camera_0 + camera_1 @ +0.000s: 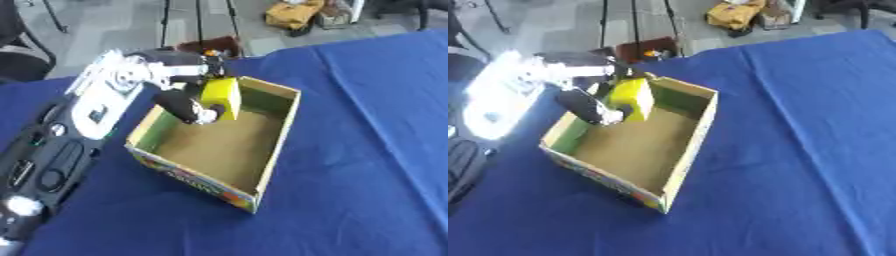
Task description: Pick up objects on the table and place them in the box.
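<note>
My left hand (179,102) reaches in from the left and holds a yellow block (222,96) over the far left part of the open cardboard box (280,145). Fingers and thumb curl round the block, which hangs above the box's brown floor, near its green inner wall. The box stands on the blue tablecloth (367,150), and no other thing shows inside it. My right hand shows in neither view.
My left arm (96,105), silver and black, covers the table's left side. Beyond the far table edge lie a grey floor, stand legs, a dark red thing (210,46) and a yellow bag (293,13).
</note>
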Robot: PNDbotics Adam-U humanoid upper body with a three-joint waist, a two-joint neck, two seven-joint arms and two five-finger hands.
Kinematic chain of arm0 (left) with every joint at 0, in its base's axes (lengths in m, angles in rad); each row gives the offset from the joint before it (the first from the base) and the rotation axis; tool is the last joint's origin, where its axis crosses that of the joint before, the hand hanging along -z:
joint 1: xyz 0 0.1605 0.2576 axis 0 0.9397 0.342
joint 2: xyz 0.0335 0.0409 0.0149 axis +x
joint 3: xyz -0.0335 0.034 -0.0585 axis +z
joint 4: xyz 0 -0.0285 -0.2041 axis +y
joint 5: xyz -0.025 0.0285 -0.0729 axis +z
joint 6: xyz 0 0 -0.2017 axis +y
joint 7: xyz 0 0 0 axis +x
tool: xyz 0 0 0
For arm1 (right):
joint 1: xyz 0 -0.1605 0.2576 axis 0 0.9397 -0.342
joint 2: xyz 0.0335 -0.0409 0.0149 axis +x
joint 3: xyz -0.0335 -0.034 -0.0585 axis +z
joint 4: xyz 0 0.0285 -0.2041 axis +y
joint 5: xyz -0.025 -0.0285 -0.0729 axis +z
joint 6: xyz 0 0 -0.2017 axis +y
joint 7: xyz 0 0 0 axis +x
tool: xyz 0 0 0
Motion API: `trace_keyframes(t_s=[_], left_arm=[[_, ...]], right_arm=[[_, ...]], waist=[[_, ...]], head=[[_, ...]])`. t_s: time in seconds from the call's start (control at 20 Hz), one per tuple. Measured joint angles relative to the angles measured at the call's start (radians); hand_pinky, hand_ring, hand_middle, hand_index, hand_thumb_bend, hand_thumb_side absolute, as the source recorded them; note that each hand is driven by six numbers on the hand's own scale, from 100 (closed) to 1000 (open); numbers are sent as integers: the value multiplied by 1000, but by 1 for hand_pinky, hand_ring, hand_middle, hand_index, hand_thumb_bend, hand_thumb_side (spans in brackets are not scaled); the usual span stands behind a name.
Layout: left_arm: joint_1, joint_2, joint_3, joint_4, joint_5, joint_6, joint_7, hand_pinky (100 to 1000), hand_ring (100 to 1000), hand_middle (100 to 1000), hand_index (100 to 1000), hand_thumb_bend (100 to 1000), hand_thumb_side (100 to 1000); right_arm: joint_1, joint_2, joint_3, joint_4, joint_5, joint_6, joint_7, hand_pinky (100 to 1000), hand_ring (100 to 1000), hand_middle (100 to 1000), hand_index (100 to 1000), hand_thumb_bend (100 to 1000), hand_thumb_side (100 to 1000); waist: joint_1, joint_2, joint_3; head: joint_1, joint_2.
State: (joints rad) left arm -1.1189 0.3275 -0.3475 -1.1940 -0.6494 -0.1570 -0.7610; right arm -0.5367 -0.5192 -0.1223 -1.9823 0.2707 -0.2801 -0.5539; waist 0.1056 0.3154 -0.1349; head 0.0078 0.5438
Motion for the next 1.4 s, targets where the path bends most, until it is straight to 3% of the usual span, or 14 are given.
trace_keyframes(t_s=[0.25, 0.45, 0.65, 0.75, 0.85, 1.1, 1.15, 1.4], left_arm=[[7, -29, -3, 72, -67, -33, 43, 546, 371, 592, 691, 100, 497], [10, -45, -3, 117, -88, -58, 43, 613, 496, 666, 777, 100, 526], [12, -51, -3, 143, -115, -87, 19, 764, 709, 790, 897, 100, 602], [12, -56, -3, 148, -126, -101, 5, 894, 846, 892, 977, 186, 654], [12, -56, -2, 148, -135, -115, -14, 1000, 937, 989, 1000, 299, 741], [10, -53, 3, 111, -166, -113, -67, 1000, 992, 1000, 1000, 604, 870], [9, -48, 7, 96, -177, -111, -69, 1000, 992, 1000, 1000, 709, 906], [4, -23, 39, 13, -214, -98, -45, 1000, 983, 1000, 1000, 734, 946]], right_arm=[[0, 5, 0, 0, 0, 0, 0, 709, 700, 604, 724, 100, 483], [-1, 7, 0, 0, -1, -1, -2, 708, 700, 604, 724, 100, 481], [-2, 13, -1, 0, -1, 1, -4, 708, 699, 601, 723, 100, 483], [-2, 14, -1, 0, -1, 3, -6, 708, 699, 601, 723, 100, 483], [-2, 14, -1, 0, -1, 3, -6, 708, 699, 601, 723, 100, 484], [1, 14, -1, 0, -1, 3, -6, 708, 698, 599, 722, 100, 483], [1, 14, -1, 0, -1, 3, -7, 708, 698, 599, 722, 100, 483], [6, 14, -2, 0, -1, 5, -9, 708, 698, 598, 722, 100, 483]], waist=[[0, 0, -2], [0, 0, -7], [0, 0, -8], [0, 0, -8], [0, 0, -8], [0, 0, -3], [0, 0, -2], [0, 0, 2]], head=[[4, -10], [5, -17], [7, -17], [7, -17], [7, -17], [3, -13], [1, -11], [-6, -3]])
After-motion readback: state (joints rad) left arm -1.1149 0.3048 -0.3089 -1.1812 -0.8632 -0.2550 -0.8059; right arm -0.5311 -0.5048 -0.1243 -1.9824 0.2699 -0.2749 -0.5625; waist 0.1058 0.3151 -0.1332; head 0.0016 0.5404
